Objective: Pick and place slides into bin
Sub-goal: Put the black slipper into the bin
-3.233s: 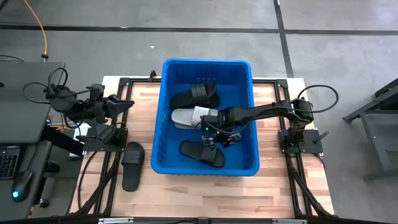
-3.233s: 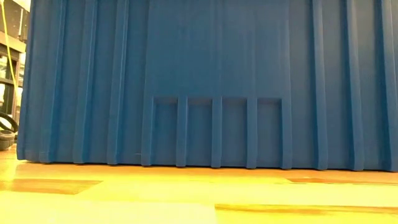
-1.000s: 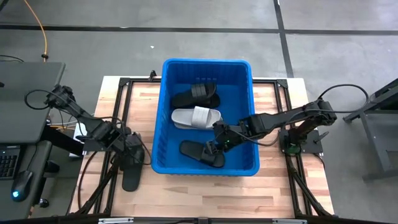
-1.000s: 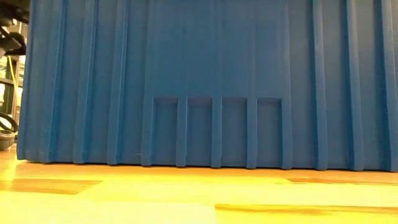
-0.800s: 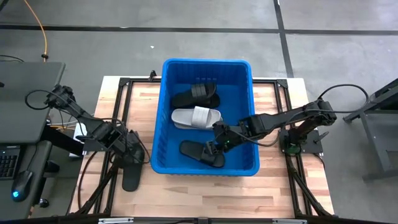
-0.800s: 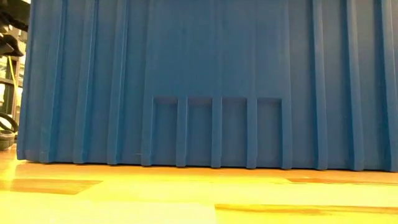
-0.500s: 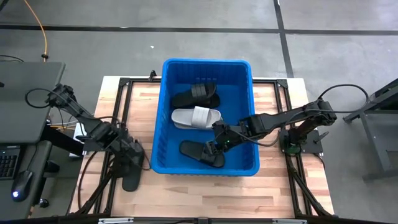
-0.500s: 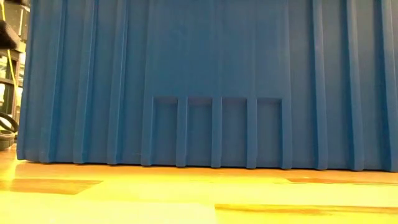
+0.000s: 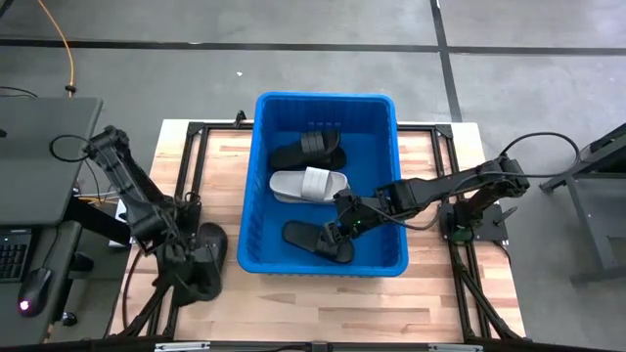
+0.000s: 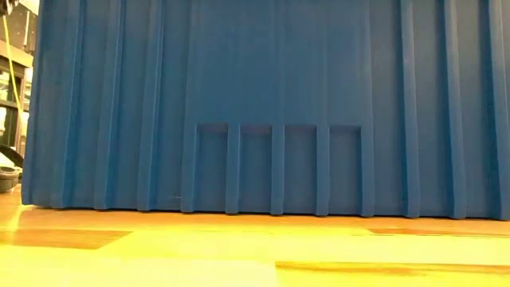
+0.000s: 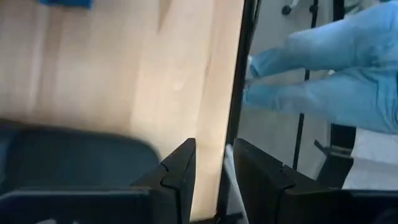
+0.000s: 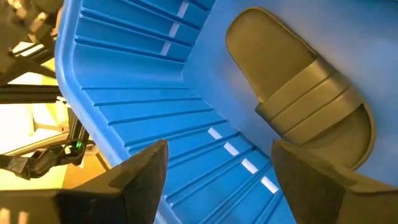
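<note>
High view: my left gripper point(image 9: 201, 257) is well above the table point(image 9: 293, 303), over a black slide point(image 9: 206, 286) that lies outside the bin point(image 9: 256, 176), just beside its left wall.
Left gripper state: in the left wrist view its fingers point(image 11: 180, 171) stand a narrow gap apart, with bare wood and the table edge showing between them. I see nothing clamped. The dark slide sits well below one finger.
Right gripper: my right gripper point(image 9: 337, 221) hovers high over the bin floor, near the front half.
Right gripper state: released. In the right wrist view both fingers are spread wide and hold nothing.
Slides in the bin: three lie flat on the blue floor. A second black slide point(image 9: 308, 152) is toward the back, a grey slide point(image 9: 308, 184) is in the middle, and a third black slide point(image 9: 318, 242) is near the front wall.
Nearest to my right gripper: the third black slide, well below it.
Right wrist view: one slide point(image 12: 298, 93) lies strap up ahead of my fingers, next to the ribbed bin wall.
Low view: the ribbed blue wall of the bin fills almost the whole picture, with a strip of wooden table below it.
Beyond the table: a person's legs in light blue trousers show past the table edge in the left wrist view.
</note>
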`<state>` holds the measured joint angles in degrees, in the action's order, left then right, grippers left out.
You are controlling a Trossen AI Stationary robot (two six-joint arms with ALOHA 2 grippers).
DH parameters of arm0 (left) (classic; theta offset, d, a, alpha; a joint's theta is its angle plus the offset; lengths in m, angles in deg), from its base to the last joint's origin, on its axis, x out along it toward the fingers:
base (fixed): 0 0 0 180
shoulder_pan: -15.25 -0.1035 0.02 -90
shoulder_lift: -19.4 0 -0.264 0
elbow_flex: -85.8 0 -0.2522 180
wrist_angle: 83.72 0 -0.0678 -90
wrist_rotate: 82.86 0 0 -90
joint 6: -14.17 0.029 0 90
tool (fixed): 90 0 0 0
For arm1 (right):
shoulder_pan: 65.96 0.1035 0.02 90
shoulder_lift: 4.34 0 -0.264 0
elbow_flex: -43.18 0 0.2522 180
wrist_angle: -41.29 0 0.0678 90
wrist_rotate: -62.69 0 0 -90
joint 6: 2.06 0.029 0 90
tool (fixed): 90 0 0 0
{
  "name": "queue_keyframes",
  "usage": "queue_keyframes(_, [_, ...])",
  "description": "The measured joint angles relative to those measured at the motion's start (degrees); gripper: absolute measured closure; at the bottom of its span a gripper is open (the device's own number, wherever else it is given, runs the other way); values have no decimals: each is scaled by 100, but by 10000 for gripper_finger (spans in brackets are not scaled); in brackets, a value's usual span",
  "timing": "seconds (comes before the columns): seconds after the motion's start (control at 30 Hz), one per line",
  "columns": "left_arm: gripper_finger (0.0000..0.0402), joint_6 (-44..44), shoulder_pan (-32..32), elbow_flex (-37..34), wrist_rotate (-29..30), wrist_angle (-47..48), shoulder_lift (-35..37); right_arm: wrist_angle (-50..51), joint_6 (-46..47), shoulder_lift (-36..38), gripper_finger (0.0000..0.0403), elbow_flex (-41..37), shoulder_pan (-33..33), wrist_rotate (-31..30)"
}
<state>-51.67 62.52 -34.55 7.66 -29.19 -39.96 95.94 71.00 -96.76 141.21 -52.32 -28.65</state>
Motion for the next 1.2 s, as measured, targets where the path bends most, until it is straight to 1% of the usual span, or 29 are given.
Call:
queue_keyframes(0.13, [305,-431,280,30,401,-546,-628,6,-151,-4,132,0,6,-9])
queue_keyframes(0.2, [305,-570,398,266,641,-462,-1065,13,-258,-7,132,0,30,55])
queue_keyframes(0.27, [305,-685,470,616,861,213,-1523,28,-401,-7,132,0,81,130])
queue_keyframes(0.4, [305,-937,452,1367,998,2397,-2499,54,-611,-7,132,0,170,221])
queue_keyframes(0.47, [305,-915,450,1742,1175,3167,-2913,61,-635,-7,132,0,198,251])
queue_keyframes(0.53, [305,-812,450,1928,1420,3848,-3294,68,-673,-7,132,0,217,354])
queue_keyframes(0.63, [305,-809,450,1972,1622,3915,-3748,88,-732,-7,132,0,218,504])
queue_keyframes(0.7, [305,-811,450,1917,1459,3915,-4014,85,-717,-7,132,0,218,576])
queue_keyframes(0.77, [305,-1000,481,1861,1264,3951,-4191,87,-704,-8,132,0,217,611])
queue_keyframes(0.83, [305,-1172,590,1858,1220,4032,-4211,84,-660,-8,132,0,253,633])
queue_keyframes(0.9, [305,-1163,701,1860,1363,4136,-4216,71,-691,-9,132,0,293,633])
queue_keyframes(0.97, [305,-1161,737,1860,1468,4486,-4213,63,-739,-9,132,0,328,607])
queue_keyframes(1.03, [305,-1394,722,1860,1510,4728,-4213,63,-737,-9,132,0,342,629])
queue_keyframes(1.13, [305,-1563,708,1803,1735,4515,-4211,65,-736,-9,132,0,336,771])
queue_keyframes(1.2, [305,-1563,695,1716,1634,4300,-4211,62,-718,-9,132,0,331,878])
